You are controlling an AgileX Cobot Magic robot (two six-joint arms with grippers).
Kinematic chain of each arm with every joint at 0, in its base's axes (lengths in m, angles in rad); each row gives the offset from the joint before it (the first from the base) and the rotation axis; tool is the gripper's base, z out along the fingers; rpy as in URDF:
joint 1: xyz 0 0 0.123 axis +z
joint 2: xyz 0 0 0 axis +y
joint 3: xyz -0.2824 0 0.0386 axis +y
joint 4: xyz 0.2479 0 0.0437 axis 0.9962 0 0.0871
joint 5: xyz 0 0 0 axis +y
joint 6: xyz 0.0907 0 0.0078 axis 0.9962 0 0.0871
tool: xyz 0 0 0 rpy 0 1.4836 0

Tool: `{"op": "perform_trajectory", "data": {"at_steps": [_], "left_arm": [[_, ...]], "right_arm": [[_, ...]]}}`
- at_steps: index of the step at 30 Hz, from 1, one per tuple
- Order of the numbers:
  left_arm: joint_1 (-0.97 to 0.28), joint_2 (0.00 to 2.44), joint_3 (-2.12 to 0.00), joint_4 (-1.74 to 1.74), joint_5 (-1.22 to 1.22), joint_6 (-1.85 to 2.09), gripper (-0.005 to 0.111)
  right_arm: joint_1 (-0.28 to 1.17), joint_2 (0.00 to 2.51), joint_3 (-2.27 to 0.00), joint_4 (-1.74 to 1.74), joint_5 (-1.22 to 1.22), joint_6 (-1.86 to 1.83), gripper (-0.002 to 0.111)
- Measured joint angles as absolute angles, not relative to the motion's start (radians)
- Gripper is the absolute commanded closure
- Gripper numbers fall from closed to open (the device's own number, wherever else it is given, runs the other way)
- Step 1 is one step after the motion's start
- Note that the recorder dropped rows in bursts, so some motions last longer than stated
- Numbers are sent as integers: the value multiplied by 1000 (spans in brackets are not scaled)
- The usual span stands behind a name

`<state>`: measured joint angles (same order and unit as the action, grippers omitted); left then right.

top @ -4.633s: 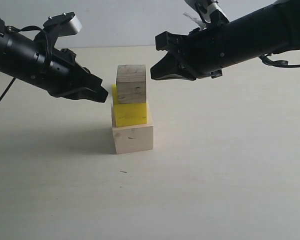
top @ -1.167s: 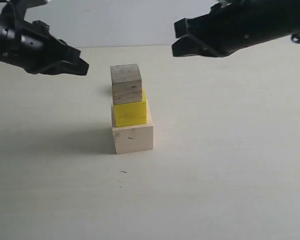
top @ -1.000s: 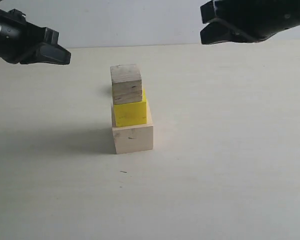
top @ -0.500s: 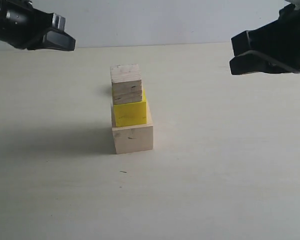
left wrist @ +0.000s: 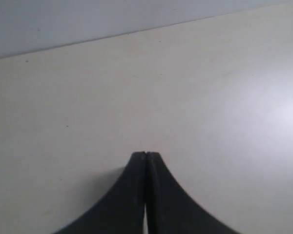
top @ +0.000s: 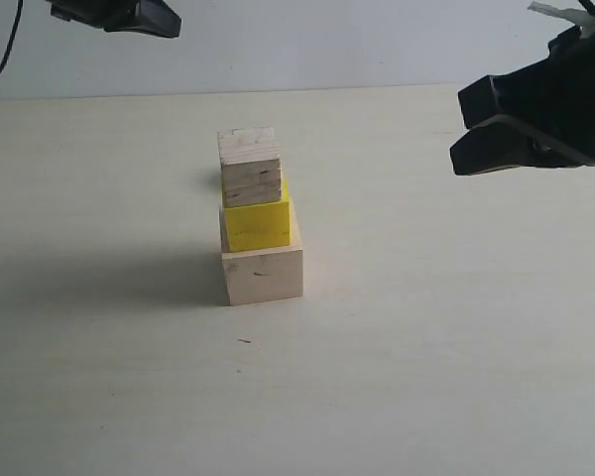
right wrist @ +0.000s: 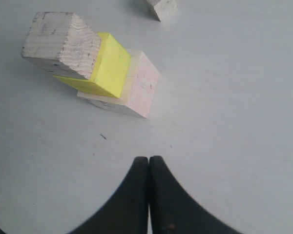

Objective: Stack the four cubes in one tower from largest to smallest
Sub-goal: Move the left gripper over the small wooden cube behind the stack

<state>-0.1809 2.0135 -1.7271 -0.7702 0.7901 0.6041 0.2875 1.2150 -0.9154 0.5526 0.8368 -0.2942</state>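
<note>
Three cubes stand stacked mid-table: the large pale wood cube (top: 264, 276) as base, the yellow cube (top: 258, 225) on it, and the grained wood cube (top: 251, 169) on top, set slightly left. The right wrist view shows the same stack: base (right wrist: 139, 85), yellow (right wrist: 107, 66), grained (right wrist: 63, 44). The smallest pale cube (right wrist: 161, 7) lies on the table beyond the stack and does not show in the exterior view. My left gripper (top: 169, 24) (left wrist: 145, 154) is shut and empty, high at the far left. My right gripper (top: 458, 129) (right wrist: 149, 158) is shut and empty, to the right of the stack.
The pale tabletop (top: 426, 347) runs back to a light wall (top: 327, 40). A small dark speck (top: 244, 341) lies in front of the stack. Nothing else stands on the table.
Both arms have drawn away from the stack: the left one up and out to the top left, the right one to the right and higher. The stack has stayed still over the last second.
</note>
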Motion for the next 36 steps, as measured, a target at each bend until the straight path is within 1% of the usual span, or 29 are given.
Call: {"op": "perform_trajectory", "data": {"at_steps": [2, 4, 7, 9, 11, 12, 13, 20, 27, 36], "left_arm": [[-187, 2049, -1805, -690, 815, 561, 106], [-198, 2082, -1873, -611, 845, 503, 99], [-217, 2122, -1941, -558, 889, 460, 78], [-226, 2140, -1961, -552, 897, 448, 62], [-233, 2158, -1970, -550, 901, 443, 51], [-235, 2168, -1972, -552, 903, 443, 47], [-237, 2180, -1971, -558, 906, 443, 46], [-244, 2259, -1973, -600, 910, 441, 46], [-285, 2345, -1973, -621, 888, 466, 46], [-285, 2404, -1973, -621, 853, 474, 46]], "right_arm": [[287, 1215, -915, 553, 840, -275, 108], [287, 1215, -915, 553, 840, -266, 108], [287, 1215, -915, 557, 841, -262, 108], [287, 1215, -915, 559, 843, -254, 108], [287, 1215, -915, 559, 843, -242, 108], [287, 1215, -915, 559, 843, -240, 108], [287, 1215, -915, 559, 843, -240, 108], [287, 1215, -915, 559, 843, -236, 108], [287, 1215, -915, 559, 843, -236, 108], [287, 1215, -915, 559, 862, -236, 108]]}}
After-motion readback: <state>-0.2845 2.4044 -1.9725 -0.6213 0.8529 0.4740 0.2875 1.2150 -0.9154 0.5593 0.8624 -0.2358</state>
